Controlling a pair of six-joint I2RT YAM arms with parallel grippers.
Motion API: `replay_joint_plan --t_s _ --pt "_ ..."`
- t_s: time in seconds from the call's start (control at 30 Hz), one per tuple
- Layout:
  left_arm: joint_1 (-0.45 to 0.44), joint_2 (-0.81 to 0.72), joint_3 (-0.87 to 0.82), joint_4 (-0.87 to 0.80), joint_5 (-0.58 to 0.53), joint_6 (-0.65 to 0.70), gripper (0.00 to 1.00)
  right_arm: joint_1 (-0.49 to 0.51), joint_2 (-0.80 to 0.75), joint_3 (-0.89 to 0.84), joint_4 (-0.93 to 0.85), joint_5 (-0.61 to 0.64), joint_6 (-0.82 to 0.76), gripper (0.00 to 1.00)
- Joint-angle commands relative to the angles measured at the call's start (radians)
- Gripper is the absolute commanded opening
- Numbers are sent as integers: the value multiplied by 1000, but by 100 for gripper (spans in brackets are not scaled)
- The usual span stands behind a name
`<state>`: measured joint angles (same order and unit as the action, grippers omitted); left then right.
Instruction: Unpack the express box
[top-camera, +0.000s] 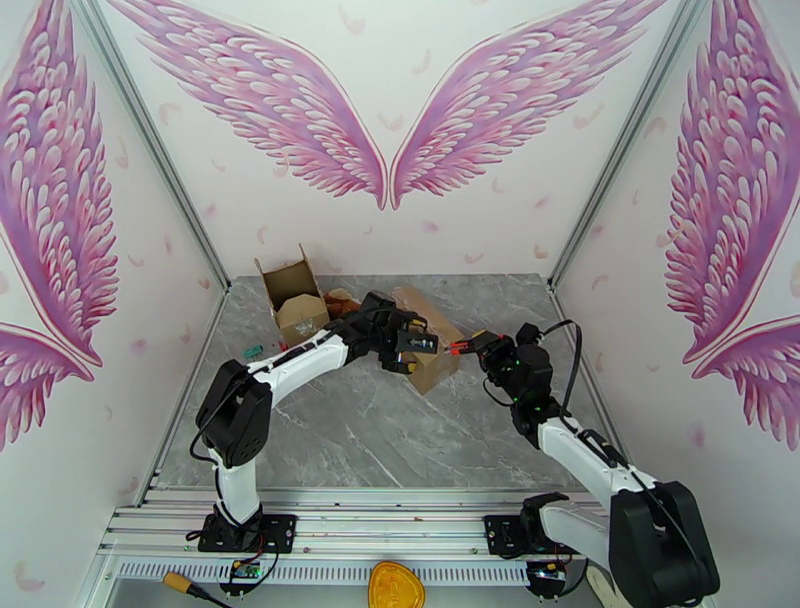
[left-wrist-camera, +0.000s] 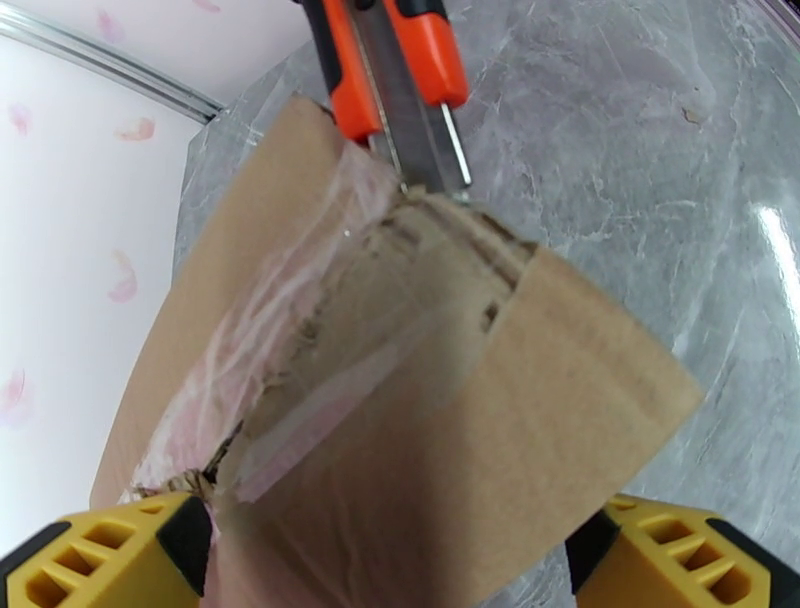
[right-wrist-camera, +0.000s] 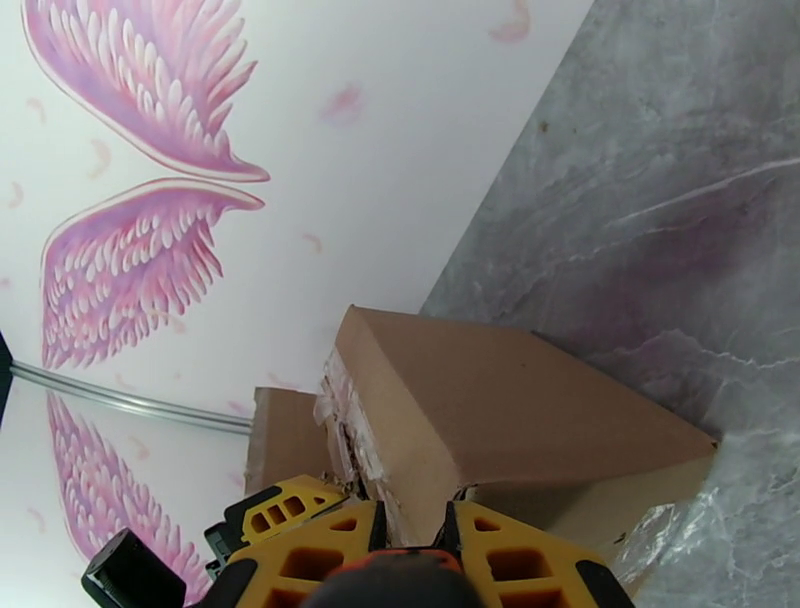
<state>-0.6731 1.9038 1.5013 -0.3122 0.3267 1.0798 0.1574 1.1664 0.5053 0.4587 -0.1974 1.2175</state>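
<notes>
Left tool (left-wrist-camera: 400, 545) was spread wide, straddling the box (left-wrist-camera: 450, 400) at mid-worktop (top-camera: 400, 440). The right tool (right-wrist-camera: 410, 540) pinched a cutter (left-wrist-camera: 400, 80) set against the tape (left-wrist-camera: 250, 340). The tape looked ragged and the box was not yet opened, so unpacking likely remained. Two boxes, counting an open box (top-camera: 295, 295) behind; one cutter.

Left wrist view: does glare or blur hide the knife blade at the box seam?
Left wrist view: utility knife blade sharp against the cardboard box; one glare streak on the table, clear of it. Right wrist view: knife handle in the right hand is blurred.
</notes>
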Motion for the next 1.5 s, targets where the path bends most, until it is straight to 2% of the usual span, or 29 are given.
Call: replay_joint_plan --t_s 0.0,0.1,0.33,0.53,0.67,0.87,1.03,1.17,1.2,1.3,1.47 --pt "-14 16 53 59 38 -36 99 21 38 1 25 -215 28 0" --pt "-7 20 57 52 37 -43 99 6 59 16 30 -324 32 0" --pt "26 35 74 -7 47 -29 99 -72 59 56 -117 -590 -26 0" --pt "28 55 113 -44 15 -44 99 -98 80 126 -263 -737 -106 0" --pt "21 66 123 -63 -12 -41 99 -105 123 121 -191 -798 -44 0" --pt "17 72 127 -77 -61 -54 98 -117 147 126 -183 -872 -20 0" --pt "7 53 118 -59 -38 -89 97 -127 151 117 -175 -859 11 0" --pt "-19 38 101 38 -48 -181 97 -121 135 117 -183 -839 24 0" --pt "-29 36 98 76 -75 -223 98 -116 116 127 -249 -811 -7 0" --pt "-51 36 97 122 -130 -300 98 -108 49 104 -305 -711 -6 0" --pt "-78 39 75 177 -201 -370 98 -94 -123 -23 -351 -481 120 0"
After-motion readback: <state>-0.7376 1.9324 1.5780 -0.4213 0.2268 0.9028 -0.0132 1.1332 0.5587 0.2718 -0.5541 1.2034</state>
